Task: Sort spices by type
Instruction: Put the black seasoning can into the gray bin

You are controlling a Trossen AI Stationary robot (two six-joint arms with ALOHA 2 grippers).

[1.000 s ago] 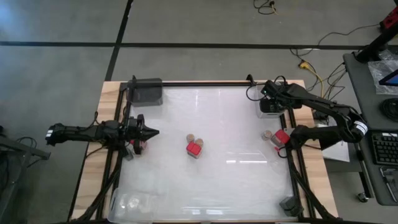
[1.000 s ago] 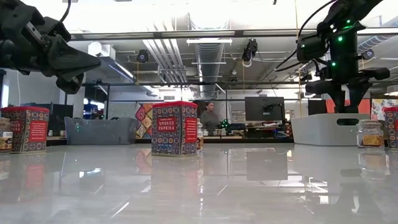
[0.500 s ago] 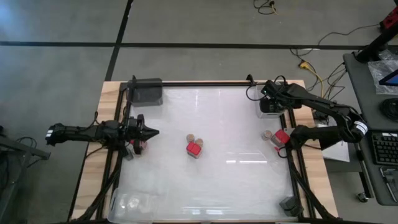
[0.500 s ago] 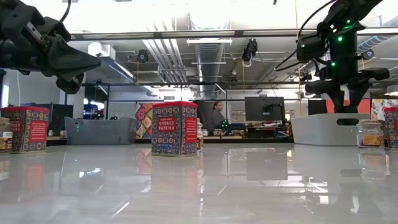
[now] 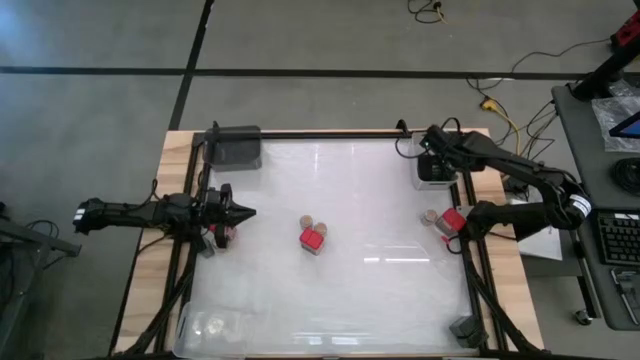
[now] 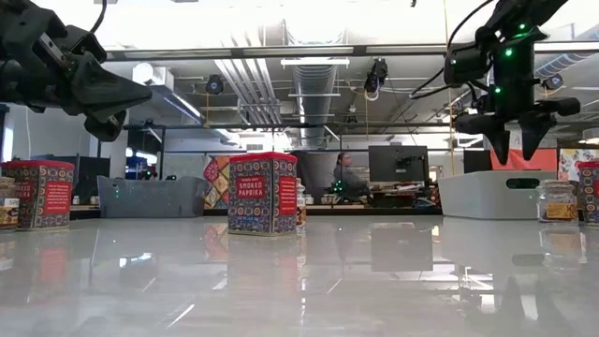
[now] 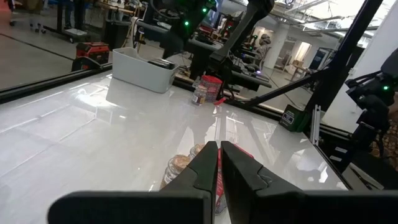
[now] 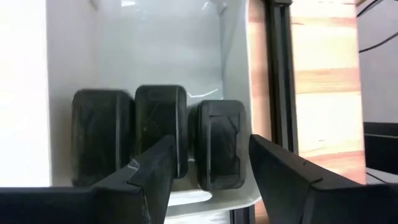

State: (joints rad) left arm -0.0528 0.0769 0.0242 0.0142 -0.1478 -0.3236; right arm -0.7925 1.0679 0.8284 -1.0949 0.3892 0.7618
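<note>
Three black blocky spice containers [image 8: 155, 134] stand side by side in the white bin [image 5: 428, 182] at the far right. My right gripper [image 8: 211, 174] hangs open just above them, pointing steeply down, touching nothing; in the low view its fingertips [image 6: 501, 154] show above the bin's rim [image 6: 491, 178]. A red tin [image 5: 312, 239] and two tan-topped jars [image 5: 307, 222] stand at mid-table. Another jar [image 5: 430, 217] and red tin [image 5: 452, 220] stand at the right edge. My left gripper [image 5: 245, 212] waits shut at the left, level, above a red tin [image 5: 222, 235].
A grey bin [image 5: 233, 147] stands at the far left corner and a clear bin [image 5: 215, 323] at the near left corner. A small grey block [image 5: 467, 328] sits at the near right. Black frame rails run along the table's left and right sides.
My right gripper has risen a little out of the white bin; its fingertips, earlier hidden behind the bin's wall in the low view, now show above the rim. The spices have kept their places.
</note>
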